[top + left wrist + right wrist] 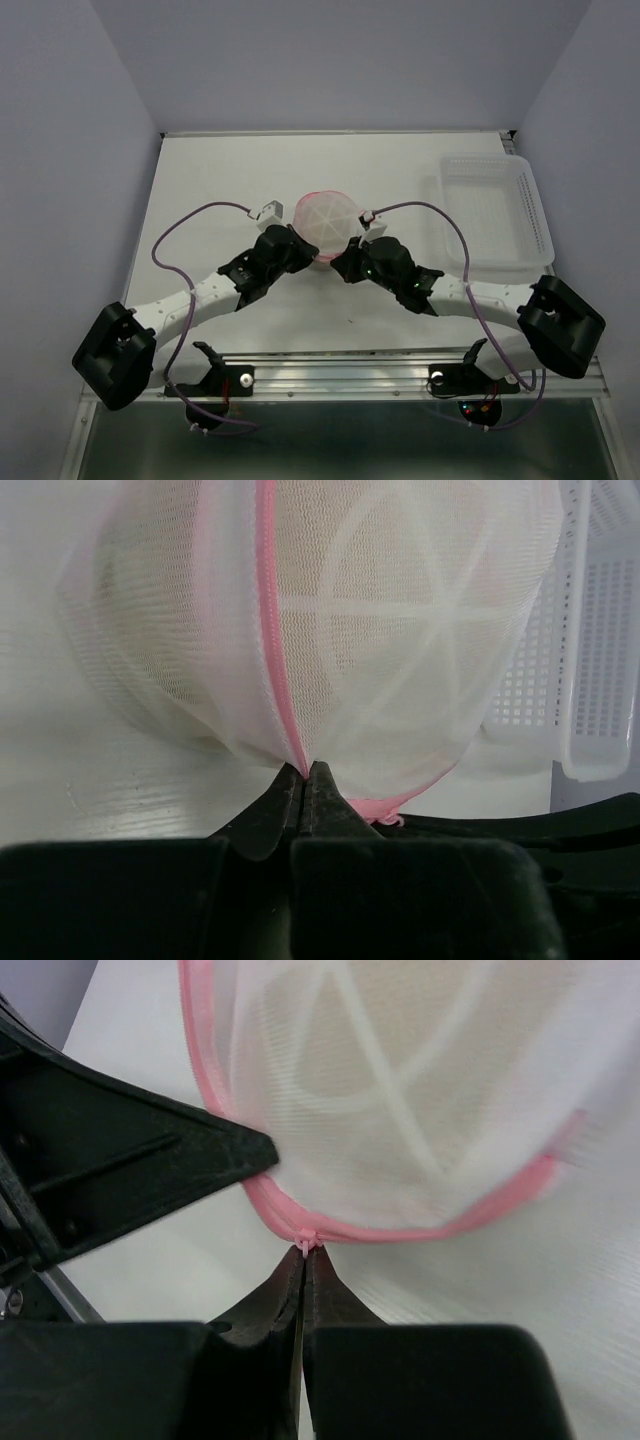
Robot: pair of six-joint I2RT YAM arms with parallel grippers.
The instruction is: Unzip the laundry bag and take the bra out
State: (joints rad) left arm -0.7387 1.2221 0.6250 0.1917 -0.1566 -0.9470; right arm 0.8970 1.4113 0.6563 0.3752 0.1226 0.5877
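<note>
The laundry bag (325, 221) is a rounded white mesh pouch with pink zipper trim, standing at the table's middle between both grippers. A pale bra shows dimly through the mesh (370, 610). My left gripper (299, 252) is shut on the bag's pink seam at its lower edge (306, 770). My right gripper (347, 256) is shut on the small pink zipper pull (305, 1243) on the pink zipper (400, 1230). The zipper looks closed. The left gripper's black finger (130, 1170) shows in the right wrist view, at the left.
A clear perforated plastic tray (492, 213) stands at the back right and shows in the left wrist view (590, 630). Purple cables loop over both arms. A metal rail (340, 370) runs along the near table edge.
</note>
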